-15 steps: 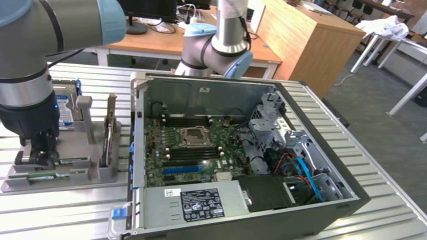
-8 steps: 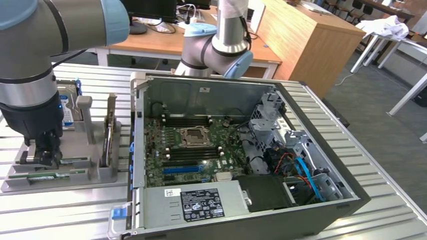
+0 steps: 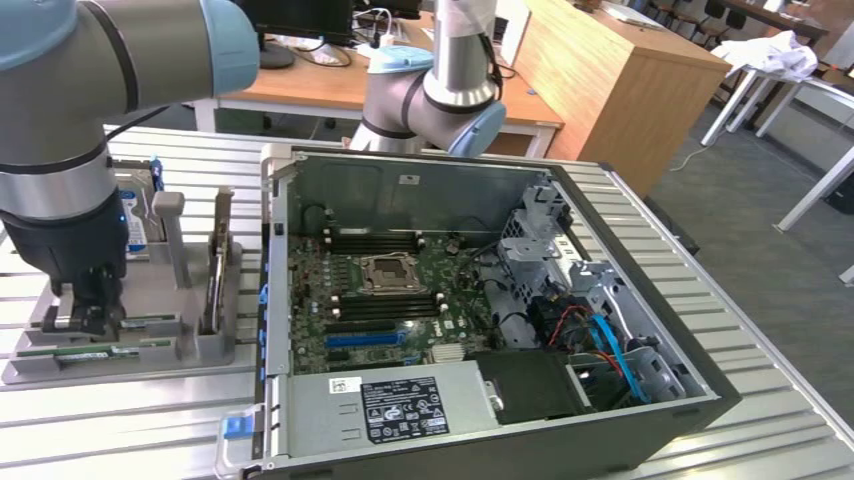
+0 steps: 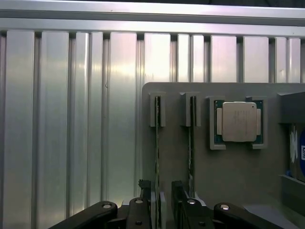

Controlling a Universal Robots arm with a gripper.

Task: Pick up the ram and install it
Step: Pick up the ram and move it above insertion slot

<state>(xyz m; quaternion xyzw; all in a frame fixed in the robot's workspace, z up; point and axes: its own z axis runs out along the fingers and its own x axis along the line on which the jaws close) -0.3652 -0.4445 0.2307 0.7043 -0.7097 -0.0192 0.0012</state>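
Gripper [image 3: 83, 312] on the arm hangs low over the gray holder [image 3: 187, 352] at the exterior view's left, on the slatted metal table [image 3: 761, 440]. Its fingers point down at the holder's near end, and they stand apart with nothing gripped. The ram [image 3: 94, 352] lies as a long green strip in the holder's nearest slot, and a second stick [image 3: 150, 322] lies parallel just behind it, partly hidden by the fingers. From this side I cannot tell whether the fingertips touch either strip. A drive [image 3: 140, 225] with a blue edge stands on the holder's far side. To the exterior view's right of the holder sits the open case [image 3: 694, 400], with the motherboard [image 3: 387, 300] bare inside it. In the wrist view, the ram [image 4: 157, 143] stands on edge in its slot and runs in between the two dark fingers [image 4: 178, 202] of the gripper [image 4: 163, 204], which straddle it with a gap showing on one side. The second stick [image 4: 191, 143] stands in the next slot, just outside that finger. Beyond it the processor [image 4: 237, 121] sits in its square pocket in the holder [image 4: 228, 176], and the drive [image 4: 298, 148] shows at the holder's far edge. Table [image 4: 71, 119] slats run alongside the holder on the ram's other side.
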